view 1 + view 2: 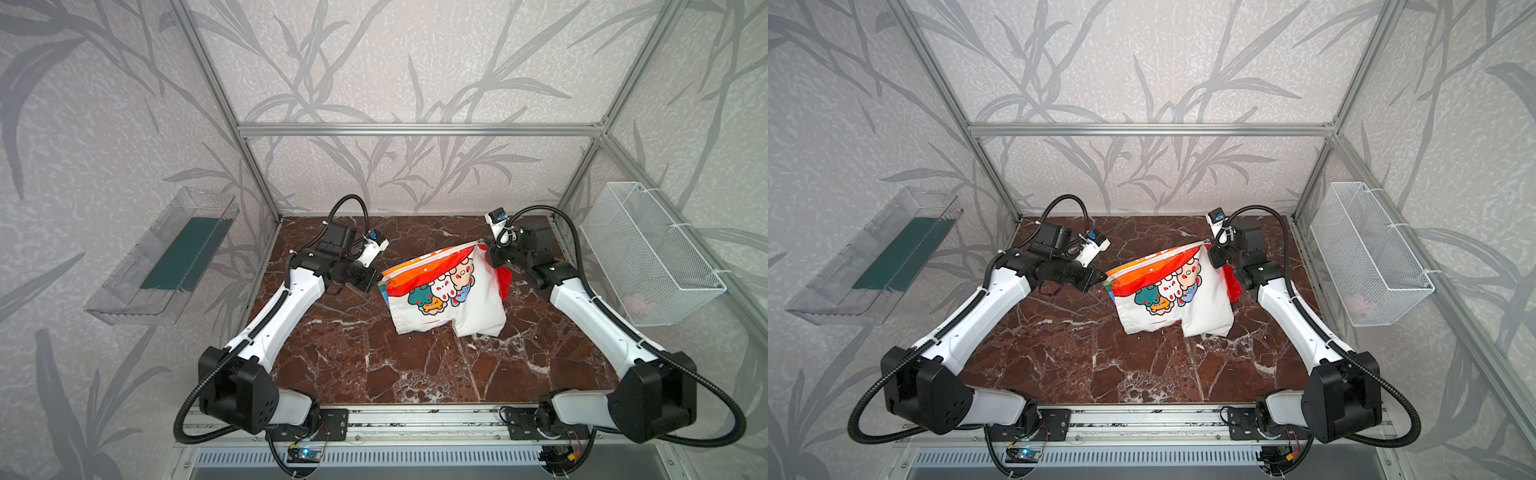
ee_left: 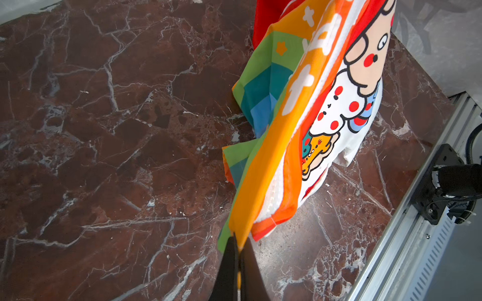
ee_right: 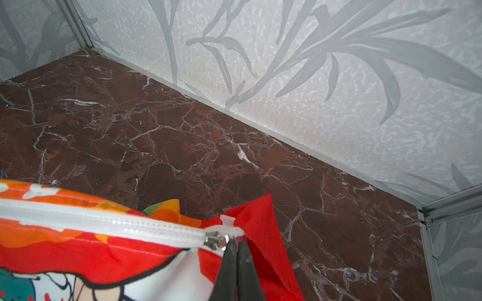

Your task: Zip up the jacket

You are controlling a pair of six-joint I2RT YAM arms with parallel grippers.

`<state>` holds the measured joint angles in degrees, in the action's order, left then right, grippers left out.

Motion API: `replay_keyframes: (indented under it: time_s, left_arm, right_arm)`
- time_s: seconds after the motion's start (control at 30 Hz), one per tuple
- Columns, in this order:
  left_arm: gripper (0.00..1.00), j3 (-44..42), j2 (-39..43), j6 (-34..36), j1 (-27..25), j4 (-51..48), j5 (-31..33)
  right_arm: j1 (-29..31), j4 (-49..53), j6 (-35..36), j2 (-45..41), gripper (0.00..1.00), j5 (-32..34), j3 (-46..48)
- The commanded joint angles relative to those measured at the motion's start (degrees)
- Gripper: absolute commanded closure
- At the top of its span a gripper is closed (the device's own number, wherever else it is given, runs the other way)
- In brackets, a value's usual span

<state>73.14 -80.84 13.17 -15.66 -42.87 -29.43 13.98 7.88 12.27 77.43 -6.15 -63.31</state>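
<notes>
The jacket is held taut over the bench near its far edge; the left claw clenches its hem to anchor the zip; the right claw pinches the jacket at the slider

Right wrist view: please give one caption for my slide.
Right gripper pinches the jacket at its silver zipper slider, above the marble table.

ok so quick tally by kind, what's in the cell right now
jacket: 1
grippers: 2, left gripper and right gripper, each shut on the jacket
clear wall tray: 1
white wire basket: 1
total: 5
</notes>
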Motion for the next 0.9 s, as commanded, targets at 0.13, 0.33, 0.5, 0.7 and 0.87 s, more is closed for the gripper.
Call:
replay_keyframes:
  time_s: [0.13, 0.33, 0.5, 0.7, 0.87]
  left_arm:
    - [1.00, 9.19, -6.20, 14.81, 3.09, -3.94, -3.38]
    - [1.00, 25.72, -14.28, 18.83, 3.80, -8.45, -6.06]
    - [1.00, 25.68, -11.94, 25.06, 3.88, -12.24, -6.98]
    - [1.00, 5.67, -7.61, 38.77, -1.60, -21.24, -4.41]
    - [1.00, -3.70, -11.78, 39.92, -8.20, -23.36, 0.07]
  right_arm:
    - [-1.23, 0.00, -2.00, 0.04, 1.00, 5.62, -2.08]
    - [-1.06, 2.14, 0.31, 0.29, 1.00, 6.62, -8.83]
    - [-0.97, 6.61, 0.25, -9.12, 1.00, 7.27, -3.69]
    - [-0.02, 12.74, -7.55, -22.44, 1.00, 7.04, 15.24]
    - [4.05, 13.82, -18.42, -29.37, 1.00, 9.36, 29.04]
